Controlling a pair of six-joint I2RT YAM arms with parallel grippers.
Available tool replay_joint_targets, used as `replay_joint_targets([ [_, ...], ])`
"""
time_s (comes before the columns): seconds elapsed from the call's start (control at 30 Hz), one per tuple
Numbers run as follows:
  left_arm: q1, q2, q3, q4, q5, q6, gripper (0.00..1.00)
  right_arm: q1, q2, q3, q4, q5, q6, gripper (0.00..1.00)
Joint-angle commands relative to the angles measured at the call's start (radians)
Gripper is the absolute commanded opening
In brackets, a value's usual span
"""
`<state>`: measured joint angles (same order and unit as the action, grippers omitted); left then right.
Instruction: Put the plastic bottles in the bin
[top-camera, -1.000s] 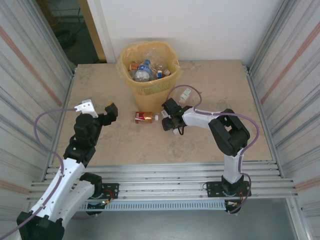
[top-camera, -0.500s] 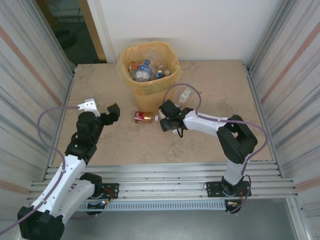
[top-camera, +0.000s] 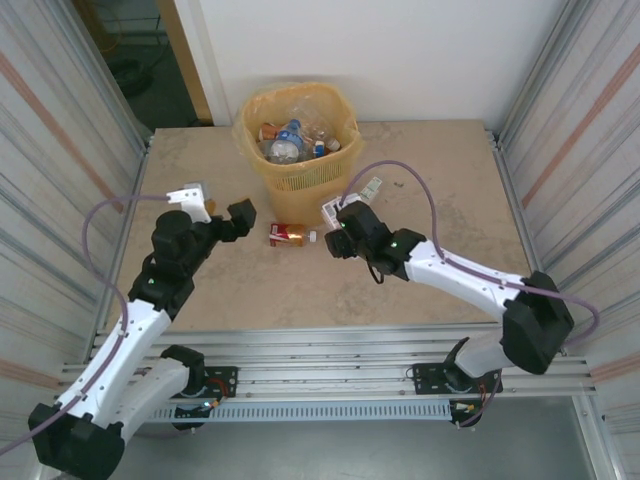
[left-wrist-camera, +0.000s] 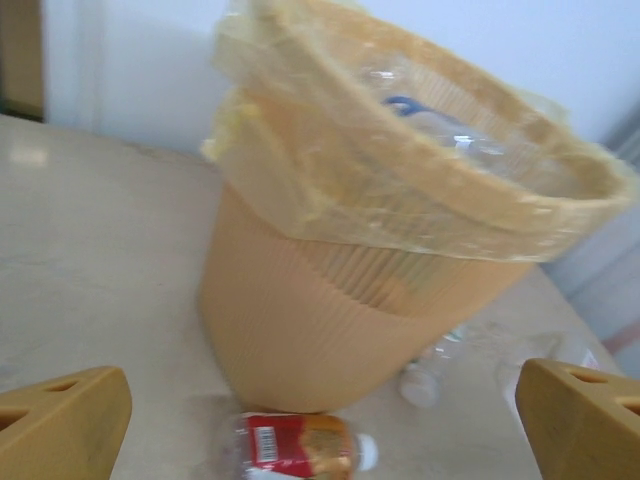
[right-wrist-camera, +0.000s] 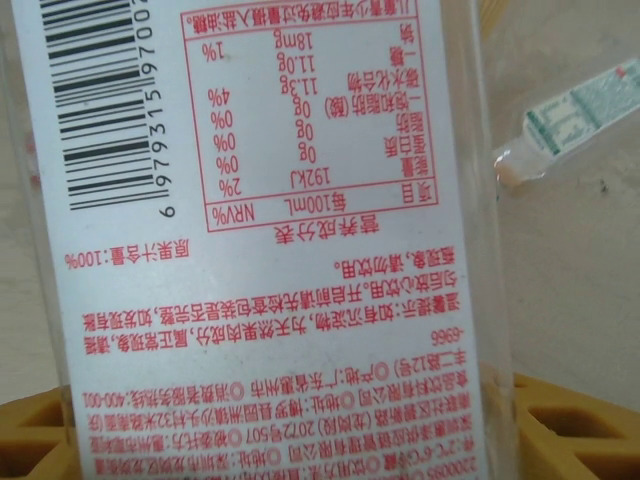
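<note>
Our right fingers (right-wrist-camera: 600, 395) grip a white-labelled bottle (right-wrist-camera: 260, 250) just beside the bin (top-camera: 300, 178). Our left fingers (left-wrist-camera: 60, 425) stand wide apart, facing a red-labelled bottle (left-wrist-camera: 295, 447) that lies on the bench (left-wrist-camera: 90, 250) near the bin's foot.

Left arm (top-camera: 125, 340) and right arm (top-camera: 460, 280): white shells, black joints, a lilac cable (top-camera: 385, 164) looping beside each; ochre-yellow fingers (left-wrist-camera: 60, 420).
</note>
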<state>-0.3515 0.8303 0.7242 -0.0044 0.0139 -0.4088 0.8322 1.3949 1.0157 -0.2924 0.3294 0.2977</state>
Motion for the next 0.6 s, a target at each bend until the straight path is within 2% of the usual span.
replay_joint_targets([
  [0.0, -0.055, 0.034, 0.087, 0.005, 0.088, 0.004, 0.99, 0.014, -0.086, -0.029, 0.090, 0.025, -0.047, 0.39],
  [0.37, -0.278, 0.278, 0.316, 0.002, 0.239, 0.037, 0.99, 0.053, -0.230, -0.078, 0.215, 0.011, -0.136, 0.39],
  [0.57, -0.317, 0.403, 0.382, 0.075, 0.337, -0.022, 0.99, 0.062, -0.257, -0.084, 0.254, 0.002, -0.162, 0.40],
])
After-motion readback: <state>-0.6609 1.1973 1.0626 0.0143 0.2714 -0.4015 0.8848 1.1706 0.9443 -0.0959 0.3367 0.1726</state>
